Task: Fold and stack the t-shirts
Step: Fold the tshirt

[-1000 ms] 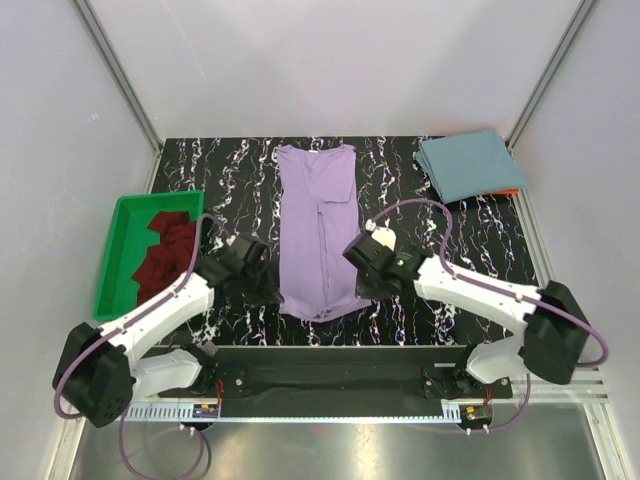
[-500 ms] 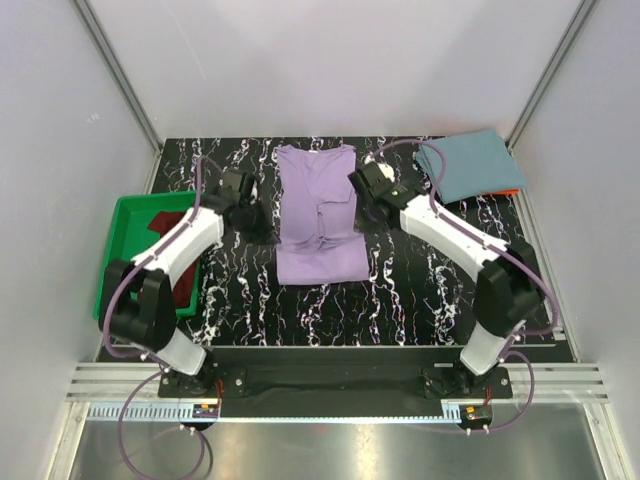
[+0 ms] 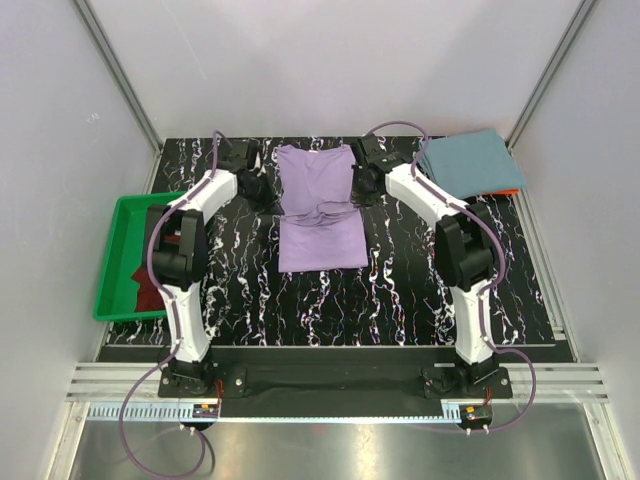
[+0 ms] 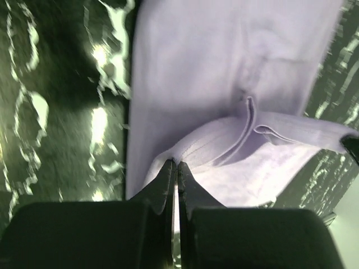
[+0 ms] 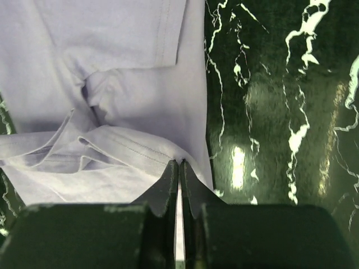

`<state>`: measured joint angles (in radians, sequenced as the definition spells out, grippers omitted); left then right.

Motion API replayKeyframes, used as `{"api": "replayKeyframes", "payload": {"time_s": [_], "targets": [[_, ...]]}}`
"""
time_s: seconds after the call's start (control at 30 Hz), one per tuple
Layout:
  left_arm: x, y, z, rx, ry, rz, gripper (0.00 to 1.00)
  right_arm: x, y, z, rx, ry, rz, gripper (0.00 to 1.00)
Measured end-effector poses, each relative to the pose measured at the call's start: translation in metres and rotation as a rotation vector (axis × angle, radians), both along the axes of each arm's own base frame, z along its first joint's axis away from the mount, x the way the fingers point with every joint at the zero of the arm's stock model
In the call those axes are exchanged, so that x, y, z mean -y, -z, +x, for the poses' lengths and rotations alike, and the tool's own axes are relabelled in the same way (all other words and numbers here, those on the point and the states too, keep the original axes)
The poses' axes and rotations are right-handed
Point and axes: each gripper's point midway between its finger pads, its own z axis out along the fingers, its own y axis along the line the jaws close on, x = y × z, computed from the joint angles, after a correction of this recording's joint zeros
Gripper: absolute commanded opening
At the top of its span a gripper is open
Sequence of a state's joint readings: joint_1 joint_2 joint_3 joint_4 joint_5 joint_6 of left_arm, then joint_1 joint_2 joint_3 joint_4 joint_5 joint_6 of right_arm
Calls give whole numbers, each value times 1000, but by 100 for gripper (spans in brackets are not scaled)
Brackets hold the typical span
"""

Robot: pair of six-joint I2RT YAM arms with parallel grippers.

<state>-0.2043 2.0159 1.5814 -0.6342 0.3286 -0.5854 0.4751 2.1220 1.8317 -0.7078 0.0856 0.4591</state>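
The lavender t-shirt (image 3: 318, 205) lies in the middle of the black marbled table, its bottom half doubled over towards the collar. My left gripper (image 3: 262, 195) is shut on the hem corner at its left edge (image 4: 174, 162). My right gripper (image 3: 368, 192) is shut on the hem corner at its right edge (image 5: 180, 161). Both hold the hem a little above the lower layer, mid-shirt. The teal-blue t-shirt (image 3: 470, 163) lies folded at the back right. The maroon t-shirt (image 3: 145, 280) lies in the green tray, partly hidden by my left arm.
The green plastic tray (image 3: 112, 262) stands at the table's left edge. An orange object (image 3: 507, 191) peeks from under the teal shirt. Metal frame posts rise at both back corners.
Both grippers have carried the lavender shirt's bottom hem from the near end up towards the collar, doubling the shirt over. Both arms are now stretched far back.
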Motion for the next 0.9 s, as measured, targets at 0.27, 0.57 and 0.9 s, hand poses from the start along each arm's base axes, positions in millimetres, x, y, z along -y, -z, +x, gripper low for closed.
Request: {"api": "replayKeyframes", "payload": {"time_s": [0.27,0.57,0.9], "targets": [[-16,25,16,-50,-26,-22,0,4,29,22,-48,6,21,0],[-15,18,33,-13,-25,-55,0,8,36,32,-67,14,39,0],[-14,15,31,-31,-36,-68,0,5,31,32,-73,2,70,0]]}}
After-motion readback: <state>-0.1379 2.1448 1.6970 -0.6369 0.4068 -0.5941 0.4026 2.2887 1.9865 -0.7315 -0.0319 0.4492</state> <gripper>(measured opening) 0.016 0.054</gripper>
